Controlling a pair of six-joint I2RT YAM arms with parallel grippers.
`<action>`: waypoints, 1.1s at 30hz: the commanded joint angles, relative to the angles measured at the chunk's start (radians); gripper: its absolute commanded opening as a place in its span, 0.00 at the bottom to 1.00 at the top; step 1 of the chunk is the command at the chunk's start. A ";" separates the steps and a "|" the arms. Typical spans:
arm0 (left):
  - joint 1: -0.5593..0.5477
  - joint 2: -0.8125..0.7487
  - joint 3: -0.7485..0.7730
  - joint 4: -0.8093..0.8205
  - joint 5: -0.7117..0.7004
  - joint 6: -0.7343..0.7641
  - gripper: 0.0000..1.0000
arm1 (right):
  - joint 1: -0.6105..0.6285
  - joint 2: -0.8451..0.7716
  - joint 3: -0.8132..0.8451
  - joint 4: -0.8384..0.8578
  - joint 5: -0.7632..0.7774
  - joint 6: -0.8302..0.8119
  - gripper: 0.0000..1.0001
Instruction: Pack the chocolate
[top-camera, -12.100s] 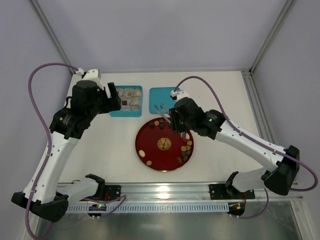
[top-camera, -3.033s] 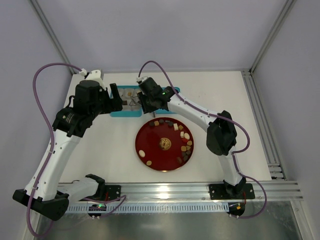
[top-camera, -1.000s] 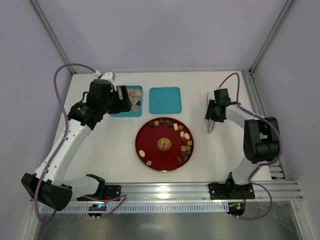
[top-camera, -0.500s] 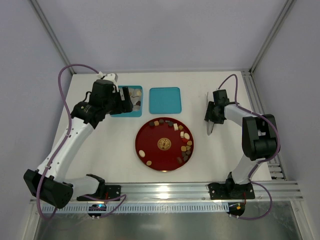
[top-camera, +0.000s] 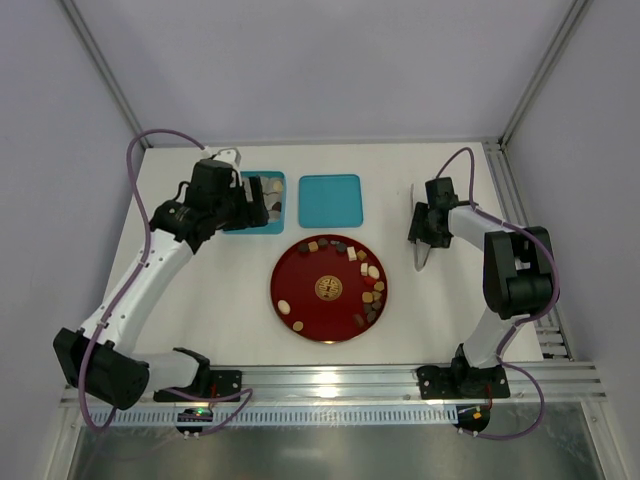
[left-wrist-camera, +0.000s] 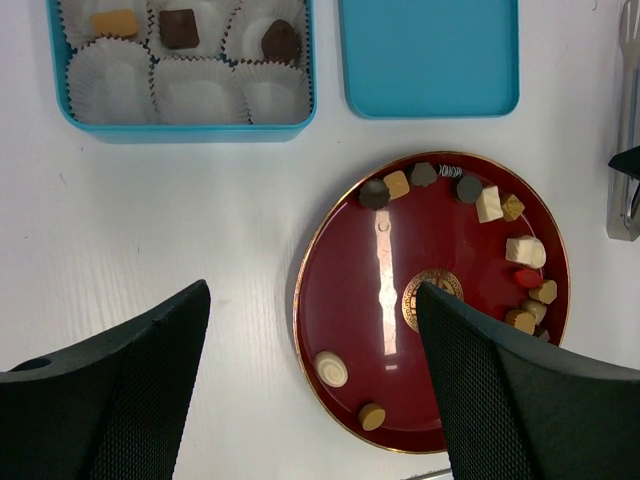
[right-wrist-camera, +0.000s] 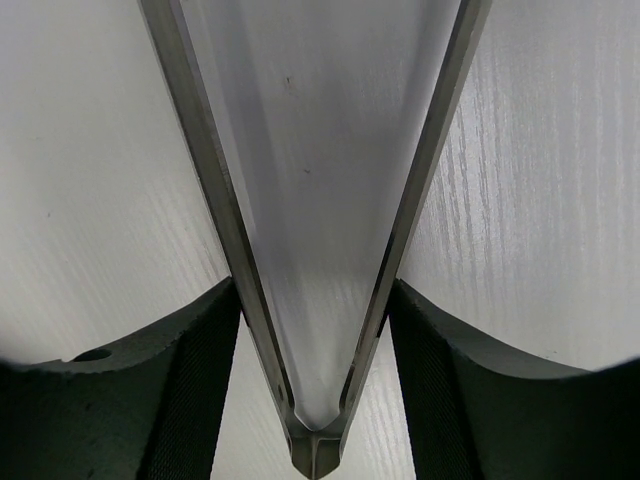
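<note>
Several small chocolate pieces (top-camera: 372, 294), dark brown, tan and white, lie around the rim of the red plate (top-camera: 312, 312); they also show in the left wrist view (left-wrist-camera: 488, 204). Three pieces (left-wrist-camera: 180, 28) sit in paper cups in the teal box (left-wrist-camera: 180, 131). My left gripper (top-camera: 248, 204) hovers over the box's near edge, open and empty (left-wrist-camera: 310, 400). My right gripper (top-camera: 424, 232) is right of the plate, low on the table, its fingers pressed on both arms of the metal tongs (right-wrist-camera: 215, 200). The tongs (top-camera: 421, 257) lie flat on the table.
The teal lid (top-camera: 330, 200) lies flat to the right of the box and behind the plate; it also shows in the left wrist view (left-wrist-camera: 428, 55). Several paper cups in the box are empty. A metal rail runs along the table's right edge (top-camera: 520, 230).
Since 3 s ago my right arm has swung with the tongs from the box to the table right of the plate. My left gripper has shifted slightly right over the box.
</note>
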 joint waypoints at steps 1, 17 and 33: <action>0.002 0.005 -0.002 0.041 0.017 -0.006 0.82 | -0.003 0.000 0.042 -0.009 0.025 -0.005 0.63; 0.002 0.053 0.012 0.045 0.025 0.005 0.82 | -0.003 -0.024 0.061 -0.046 0.006 -0.004 0.81; -0.011 0.195 0.151 0.048 0.054 0.014 0.82 | -0.003 -0.272 -0.002 -0.095 0.003 0.044 0.86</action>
